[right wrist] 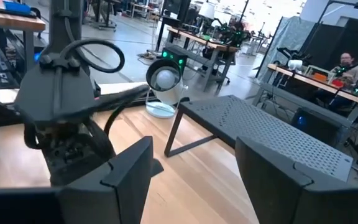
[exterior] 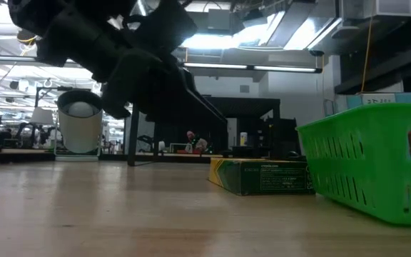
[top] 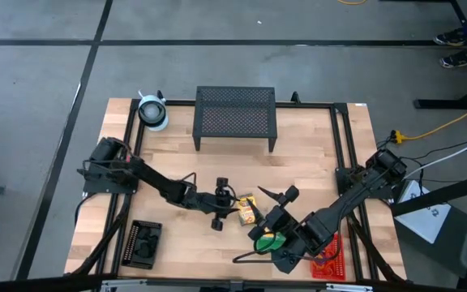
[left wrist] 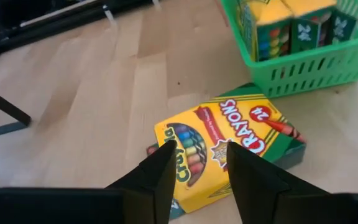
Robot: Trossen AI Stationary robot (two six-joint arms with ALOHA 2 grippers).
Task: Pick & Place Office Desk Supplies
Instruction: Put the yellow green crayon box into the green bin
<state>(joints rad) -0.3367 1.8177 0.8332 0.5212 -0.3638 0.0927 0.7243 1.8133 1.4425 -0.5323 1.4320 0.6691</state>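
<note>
A flat yellow and green cardboard crayon box [left wrist: 229,146] lies face up on the pale wooden desk [top: 177,158], just beside the green slotted plastic tray [left wrist: 303,71]. Its lid shows a row of coloured crayons through a printed window and the words "Crayola", "CRAYONS" and "24". Inside the green tray stand three smaller green and yellow card boxes [left wrist: 291,25], two of them marked "24". In the high view one crayon box lies near the desk's middle front, with the green tray to its right, a red slotted tray [top: 331,258] at the front right corner holding coloured bits too small to tell apart, and a black compartment tray [top: 143,243] at the front left. The left hand [left wrist: 197,158] hangs directly over the crayon box with its two dark fingers apart, gripping nothing, one fingertip above the "Crayola" end. The right hand [right wrist: 191,158] is over the green and red trays at the front right, its fingers spread wide and empty, facing across the desk toward the black mesh stand on legs [top: 235,116] and the whitish desk lamp at the back. A person [right wrist: 347,65] sits at a far bench in the room beyond.
</note>
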